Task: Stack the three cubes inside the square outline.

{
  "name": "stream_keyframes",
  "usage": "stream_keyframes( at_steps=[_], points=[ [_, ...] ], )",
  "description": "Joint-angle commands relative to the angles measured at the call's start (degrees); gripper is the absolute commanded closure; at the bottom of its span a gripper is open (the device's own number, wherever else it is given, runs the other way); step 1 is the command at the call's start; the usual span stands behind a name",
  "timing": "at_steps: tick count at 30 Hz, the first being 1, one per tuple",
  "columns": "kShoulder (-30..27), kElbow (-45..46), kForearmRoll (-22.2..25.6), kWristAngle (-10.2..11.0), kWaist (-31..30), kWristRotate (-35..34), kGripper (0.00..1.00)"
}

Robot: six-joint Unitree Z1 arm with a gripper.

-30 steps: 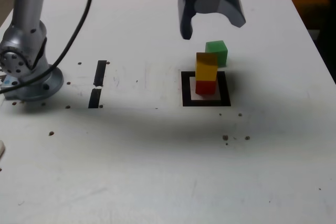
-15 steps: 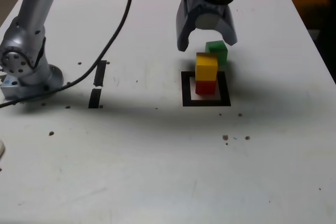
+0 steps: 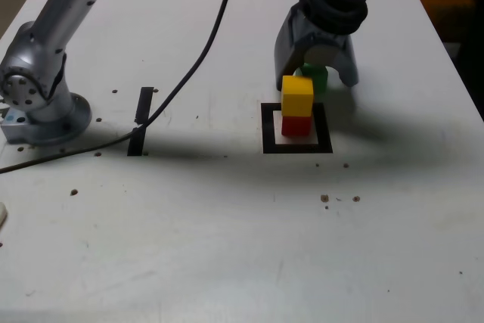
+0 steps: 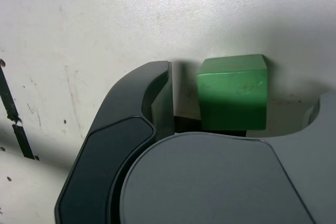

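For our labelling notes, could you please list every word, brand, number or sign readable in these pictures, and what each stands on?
None: no readable text shows on the table, the cubes or the arm.
The black strips and square outline carry no lettering.

Looks like a lab or robotics workbench: a jointed arm [image 3: 53,66] bolted-looking at nine o'clock on a pale, scuffed table [image 3: 189,247], its cable [image 3: 204,51] trailing, black tape marks [image 3: 141,120] near ten o'clock and coloured test cubes [image 3: 297,104] around one o'clock
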Motion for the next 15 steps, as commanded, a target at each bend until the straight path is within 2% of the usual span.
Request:
stream_keyframes(
  at_steps=[1,4,9,15],
  points=[
    [0.58,-0.41,0.09,-0.11,0.13,0.04,0.11],
    [0.84,-0.89,0.17,-0.59,0.38,0.09,0.21],
    [1.03,-2.24,-0.46,-2.32,0.78,-1.24,0.54],
    [1.61,-2.71,-1.15,-4.56,1.64,0.42,0.68]
  ],
)
